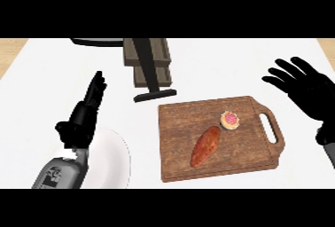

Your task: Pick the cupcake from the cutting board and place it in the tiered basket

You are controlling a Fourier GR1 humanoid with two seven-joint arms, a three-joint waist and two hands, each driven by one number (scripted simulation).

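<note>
From my remote station I see a white counter top [216,57] filling most of the view, with strips of pale wood floor showing at the far left and far right corners. A brown wooden cutting board with a handle slot [189,155] lies right of centre on the counter. The small cupcake with pink topping [230,119] sits on the far right part of the board, just left of the handle slot. An elongated reddish-brown sweet potato [205,146] lies near it on the board, tilted, its far end right by the cupcake. The dark tiered basket stand [149,66] stands at the far centre, close behind the board. A white round plate [119,155] sits at the near left, partly under the left forearm.

The left hand [85,116] is edge-on, fingers straight and together, holding nothing. The right hand [307,91] hovers right of the board, fingers spread apart, empty.
</note>
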